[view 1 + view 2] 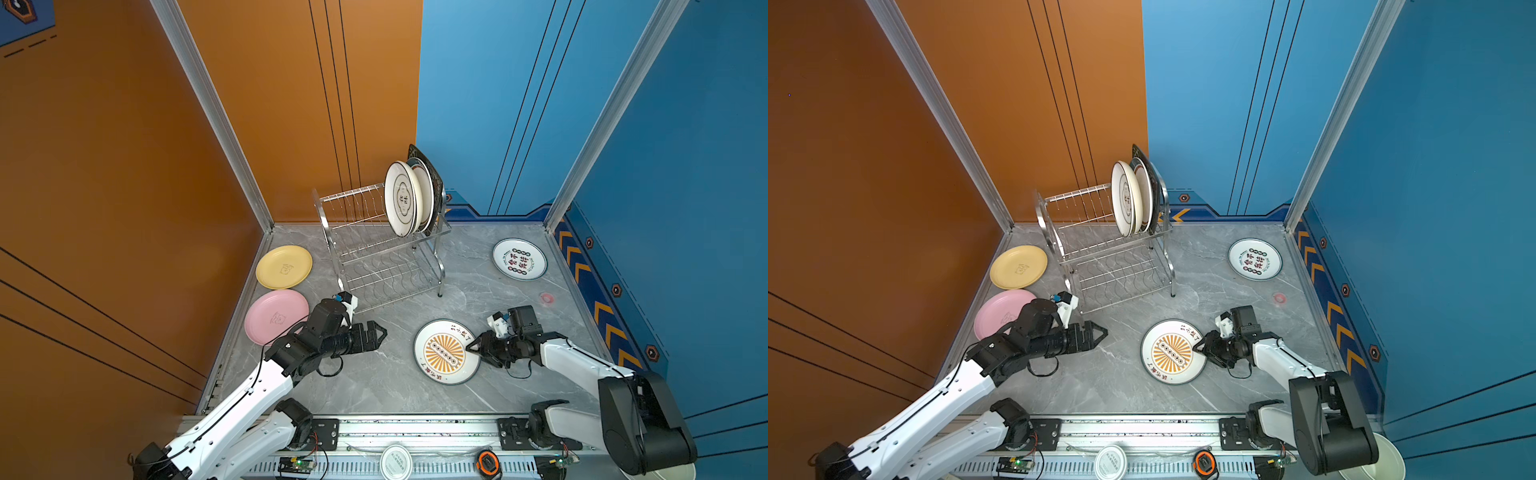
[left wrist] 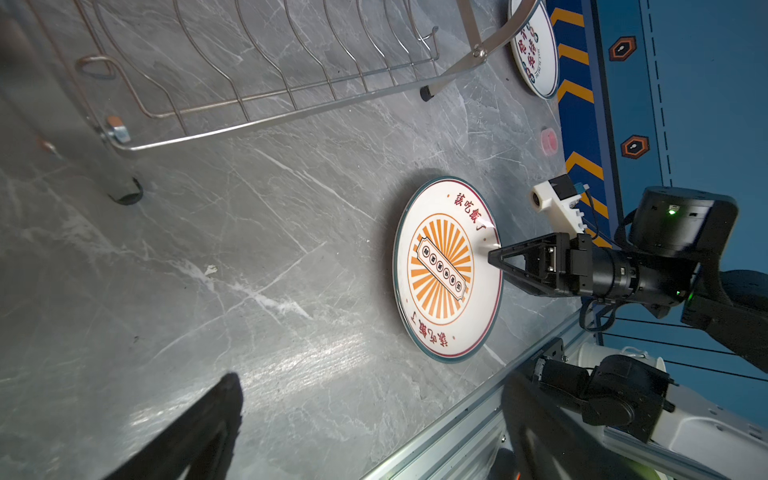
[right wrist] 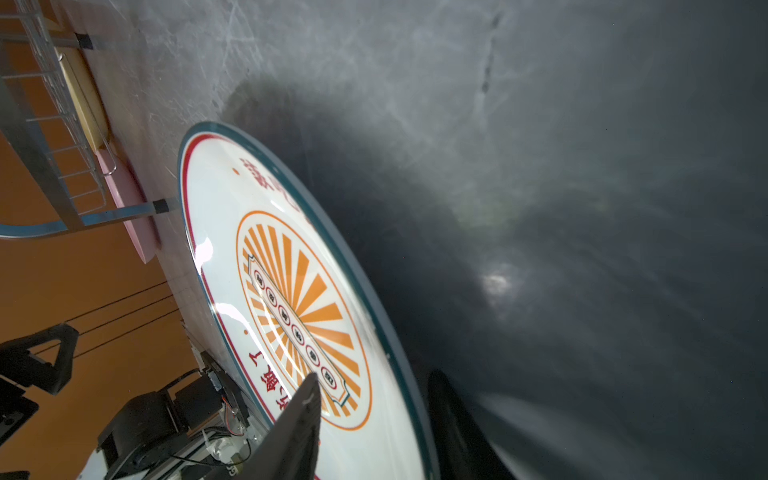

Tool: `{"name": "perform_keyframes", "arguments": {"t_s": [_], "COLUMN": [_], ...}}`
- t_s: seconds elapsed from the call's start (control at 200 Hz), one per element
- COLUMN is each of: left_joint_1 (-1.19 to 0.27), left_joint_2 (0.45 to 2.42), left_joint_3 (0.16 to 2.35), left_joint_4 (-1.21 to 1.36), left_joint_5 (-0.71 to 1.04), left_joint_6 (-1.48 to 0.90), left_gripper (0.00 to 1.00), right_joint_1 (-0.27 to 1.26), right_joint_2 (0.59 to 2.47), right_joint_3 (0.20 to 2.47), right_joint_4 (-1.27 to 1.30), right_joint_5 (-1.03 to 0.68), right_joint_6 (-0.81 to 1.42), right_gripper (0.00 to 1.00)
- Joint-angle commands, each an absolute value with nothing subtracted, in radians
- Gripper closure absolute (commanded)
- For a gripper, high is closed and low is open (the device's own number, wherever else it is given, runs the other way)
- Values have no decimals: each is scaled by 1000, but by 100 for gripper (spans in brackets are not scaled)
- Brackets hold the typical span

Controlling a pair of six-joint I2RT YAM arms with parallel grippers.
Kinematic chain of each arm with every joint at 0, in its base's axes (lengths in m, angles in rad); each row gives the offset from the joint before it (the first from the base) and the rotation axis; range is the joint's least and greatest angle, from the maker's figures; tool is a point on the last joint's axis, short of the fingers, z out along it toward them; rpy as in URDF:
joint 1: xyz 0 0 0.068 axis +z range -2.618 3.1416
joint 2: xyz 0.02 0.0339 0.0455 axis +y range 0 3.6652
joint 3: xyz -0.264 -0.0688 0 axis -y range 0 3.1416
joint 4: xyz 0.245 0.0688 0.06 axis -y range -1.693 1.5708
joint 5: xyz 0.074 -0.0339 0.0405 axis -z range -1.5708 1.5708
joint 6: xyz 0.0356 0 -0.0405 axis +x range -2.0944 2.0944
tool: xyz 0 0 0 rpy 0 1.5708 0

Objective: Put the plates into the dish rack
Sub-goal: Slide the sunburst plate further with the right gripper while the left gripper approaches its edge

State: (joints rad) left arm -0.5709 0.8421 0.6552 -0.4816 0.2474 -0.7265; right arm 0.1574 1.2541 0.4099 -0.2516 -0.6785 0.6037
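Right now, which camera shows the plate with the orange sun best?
The left wrist view: the sunburst plate shows whole and big, with the right gripper at its rim. Both top views show it whole but small. The right wrist view is very close, so the picture's edge cuts it off.

Dish rack (image 1: 378, 253): polished steel wire, mirror-bright and smooth.
Sunburst plate (image 2: 446, 270): glossy white glaze with printed colours and sharp light glints on the face.
Yellow plate (image 1: 284, 267): smooth, soft satin finish; the material cannot be told.
Pink plate (image 1: 271, 316): the same smooth satin finish.
Worktop (image 1: 374, 386): grey marble-look slab with white veins, smooth, low sheen.
Right gripper (image 2: 492, 255): matt black, plastic-looking.
Arm shells (image 1: 249, 397): smooth white plastic, semi-gloss.
Front rail (image 1: 415, 427): dull silver aluminium.
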Motion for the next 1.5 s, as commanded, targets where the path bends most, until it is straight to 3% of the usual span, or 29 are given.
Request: {"name": "perform_keyframes", "arguments": {"t_s": [0.0, 0.18, 0.581, 1.131, 1.496], "left_joint_1": [-582, -588, -599, -622, -623], "left_joint_2": [824, 820, 819, 819, 836], "left_joint_3": [644, 642, 644, 638, 581], "left_joint_4": [-482, -481, -482, -471, -310], "left_joint_5": [263, 260, 262, 270, 369], "left_joint_6": [-727, -733, -736, -738, -767], "left_gripper": [2, 2, 2, 2, 2], "right_joint_1": [175, 181, 196, 199, 257], "right_joint_2": [1304, 1304, 1296, 1121, 997], "right_joint_3": [358, 359, 363, 441, 493], "right_joint_4": [-315, -316, -309, -363, -350], "right_joint_5": [-581, -579, -609, -728, -825], "right_joint_6": [602, 601, 595, 587, 677], "right_gripper": [64, 78, 100, 100, 100]}}
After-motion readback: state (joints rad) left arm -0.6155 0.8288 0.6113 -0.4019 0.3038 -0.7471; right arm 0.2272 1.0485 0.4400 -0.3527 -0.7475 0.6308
